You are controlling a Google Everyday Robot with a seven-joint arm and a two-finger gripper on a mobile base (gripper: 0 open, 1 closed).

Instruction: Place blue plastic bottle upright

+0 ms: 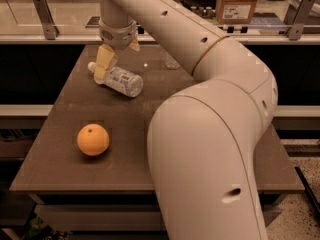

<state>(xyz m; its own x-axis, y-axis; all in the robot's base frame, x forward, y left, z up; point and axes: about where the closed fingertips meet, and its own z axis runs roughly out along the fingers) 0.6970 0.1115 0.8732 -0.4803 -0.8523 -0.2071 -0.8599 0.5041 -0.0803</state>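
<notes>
Brown desk [55, 159] before a long counter, with a cardboard box [236, 4] far to the right of the tool and behind it. Tool [116, 59] hanging low over the far part of the desk, with the two yellowish fingers [103, 64] apart, not clamped on anything. Just under the tool, blue plastic bottle [122, 80] lying on its side, white cap to the left, one finger across its neck. Well in front of the tool, an orange [93, 139] resting apart from the bottle.

View: one camera, high and close behind the arm [210, 134], whose elbow fills the right half.
Facing: down and forward across the worktop [65, 114] toward its far edge.
Gripper [118, 59]: fingers spread, near the far-left corner.
</notes>
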